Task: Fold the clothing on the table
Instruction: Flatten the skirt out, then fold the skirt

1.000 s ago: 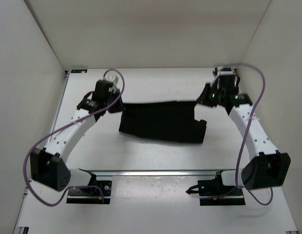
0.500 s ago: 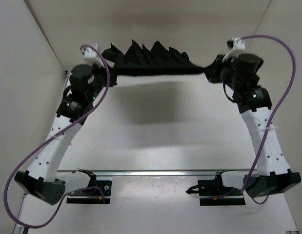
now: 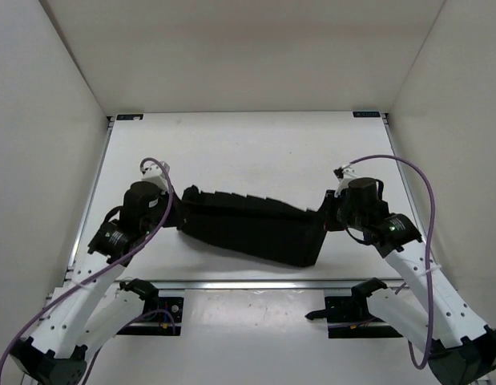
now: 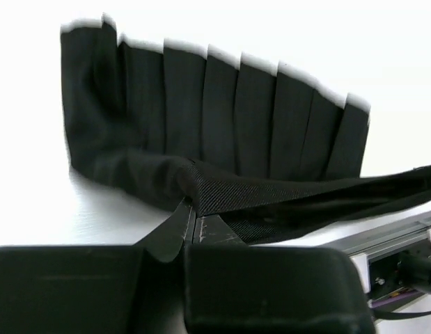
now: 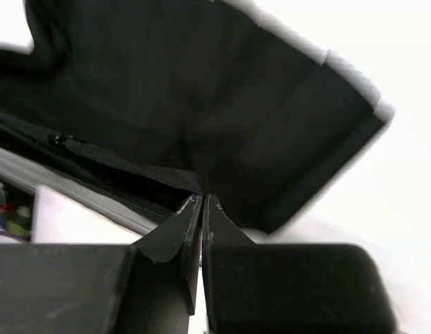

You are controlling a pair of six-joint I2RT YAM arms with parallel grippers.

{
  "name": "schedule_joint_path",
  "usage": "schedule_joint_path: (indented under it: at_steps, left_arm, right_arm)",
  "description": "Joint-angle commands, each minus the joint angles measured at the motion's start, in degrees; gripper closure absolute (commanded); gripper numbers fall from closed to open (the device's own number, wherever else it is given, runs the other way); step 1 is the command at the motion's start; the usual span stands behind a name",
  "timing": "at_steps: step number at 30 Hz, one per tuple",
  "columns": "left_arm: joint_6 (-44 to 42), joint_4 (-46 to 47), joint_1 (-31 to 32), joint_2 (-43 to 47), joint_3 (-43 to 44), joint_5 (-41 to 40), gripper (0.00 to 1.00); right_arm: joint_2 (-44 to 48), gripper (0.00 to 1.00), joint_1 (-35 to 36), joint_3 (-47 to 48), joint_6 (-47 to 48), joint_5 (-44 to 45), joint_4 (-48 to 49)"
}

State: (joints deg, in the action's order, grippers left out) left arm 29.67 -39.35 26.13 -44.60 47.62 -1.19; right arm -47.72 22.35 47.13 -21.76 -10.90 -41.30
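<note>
Top external: the clothing [image 3: 248,228] is held stretched above the table [image 3: 256,148], with the left gripper [image 3: 177,215] at one end and the right gripper [image 3: 328,216] at the other. Left wrist: the fingers [image 4: 170,233] are pinched on the clothing's hem. Right wrist: the fingers [image 5: 173,233] are clamped on its edge.

Robot lab enclosure, white walls [image 3: 47,120], metal-railed table [image 3: 248,152]
</note>
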Motion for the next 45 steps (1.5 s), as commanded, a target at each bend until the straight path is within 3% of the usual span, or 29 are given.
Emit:
schedule_joint_path:
  at_steps: [1,4,12,17,21,25,34,40,45]
  left_arm:
    - [-0.48,-3.28,-2.74,-1.17,0.11,-2.86,1.0]
    - [-2.16,0.06,-3.37,-8.29,-0.94,-0.92,1.0]
    - [-4.0,9.46,-5.82,-18.41,0.18,0.93,1.0]
    - [-8.13,9.83,-7.06,-30.44,16.06,1.54,1.0]
    - [-9.28,10.35,-7.15,-34.67,29.35,-0.55,1.0]
    - [-11.03,8.51,-7.67,-34.5,33.51,-2.14,1.0]
    - [-7.62,7.01,-3.9,-19.85,10.95,0.39,1.0]
    - [-2.87,-2.55,0.77,-9.38,4.86,0.05,1.0]
    - [-4.18,-1.96,-3.27,-10.76,4.07,0.92,1.0]
  right_arm:
    - [-0.95,1.0,-2.55,-1.6,-2.16,4.5,1.91]
    - [-5.53,1.0,-9.58,-2.48,0.31,-3.41,5.26]
    - [-13.09,1.0,-9.78,-1.97,0.66,-1.49,10.88]
    - [-22.13,1.0,-16.98,16.71,5.49,-1.59,10.37]
    - [-27.15,1.0,-16.29,33.6,8.22,2.1,9.04]
    - [-27.7,1.0,-14.18,38.29,7.96,4.2,8.08]
    - [-12.58,1.0,-12.34,9.32,1.21,3.07,7.03]
    - [-1.07,1.0,-7.16,1.13,-6.09,1.32,1.05]
    - [-4.47,1.0,-9.59,-0.73,-4.63,-2.88,3.06]
